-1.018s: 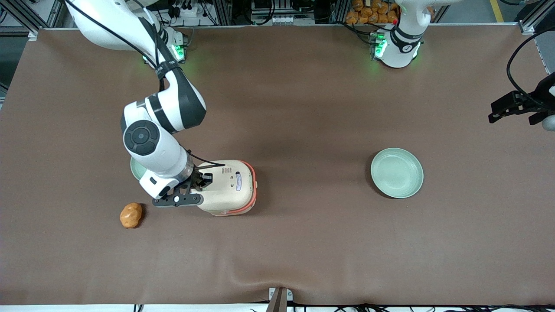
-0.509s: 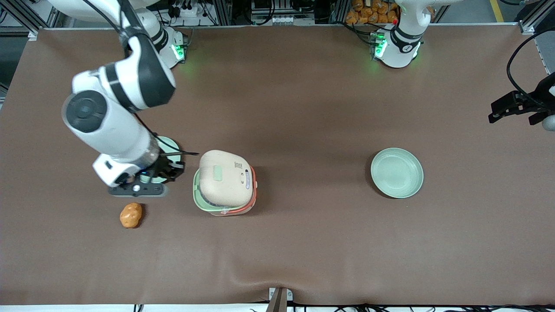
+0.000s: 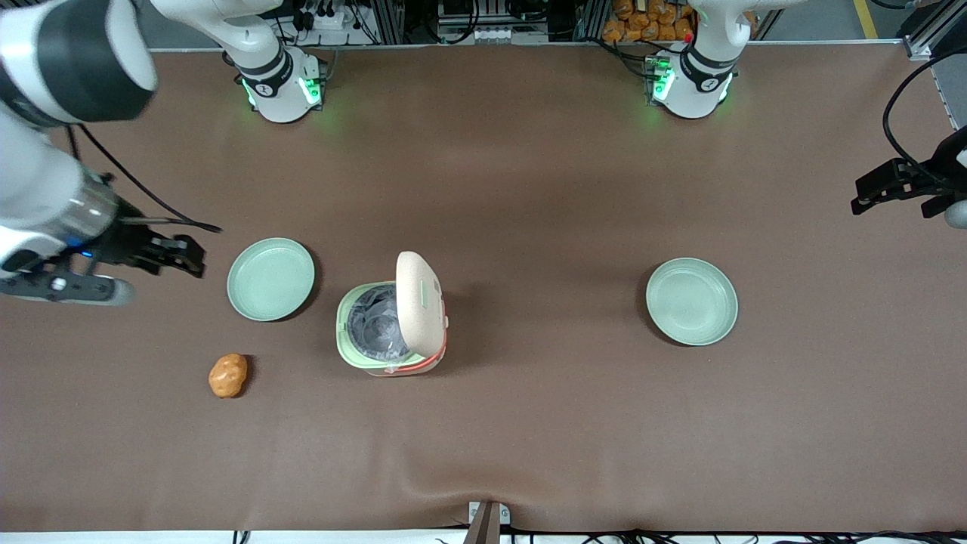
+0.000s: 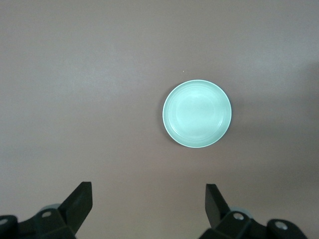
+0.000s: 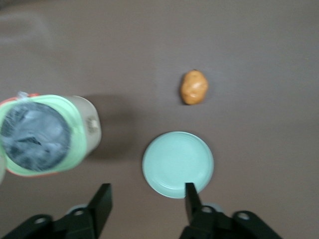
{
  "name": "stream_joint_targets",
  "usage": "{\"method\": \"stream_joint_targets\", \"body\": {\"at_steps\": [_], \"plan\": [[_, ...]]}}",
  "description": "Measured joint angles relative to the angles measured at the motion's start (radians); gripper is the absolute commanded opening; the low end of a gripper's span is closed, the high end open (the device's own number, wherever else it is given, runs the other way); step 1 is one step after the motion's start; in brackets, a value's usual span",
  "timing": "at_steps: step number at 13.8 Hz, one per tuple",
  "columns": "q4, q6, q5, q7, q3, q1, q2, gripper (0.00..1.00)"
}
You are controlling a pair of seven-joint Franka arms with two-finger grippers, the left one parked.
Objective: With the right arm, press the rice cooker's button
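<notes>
The rice cooker [image 3: 389, 332] stands mid-table with its cream lid [image 3: 420, 302] swung up and open. Its pale green rim and silvery inner pot [image 3: 375, 325] show, and the orange-red band shows at its base. It also shows in the right wrist view [image 5: 42, 134], where I look down into the pot. The right arm [image 3: 53, 98] is raised at the working arm's end of the table. Its black gripper [image 3: 185, 257] is well away from the cooker, open and empty. In the right wrist view the gripper [image 5: 147, 196] hangs above the table by a plate's edge.
A pale green plate [image 3: 270, 278] lies beside the cooker toward the working arm's end and shows in the right wrist view [image 5: 178, 163]. An orange-brown potato [image 3: 228, 375] lies nearer the front camera. A second green plate [image 3: 691, 301] lies toward the parked arm's end.
The right arm lifted off the cooker's lid and pulled away toward its own end of the table. The lid swung up from closed to fully open, baring the inner pot.
</notes>
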Motion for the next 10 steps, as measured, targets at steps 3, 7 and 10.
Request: {"method": "stream_joint_targets", "body": {"at_steps": [3,7,10], "plan": [[-0.001,-0.064,0.001,-0.110,-0.003,-0.099,-0.042,1.00],[-0.095,-0.098,0.001,-0.130,-0.003,-0.136,-0.167,1.00],[-0.223,-0.097,0.001,-0.131,-0.002,-0.138,-0.280,1.00]]}}
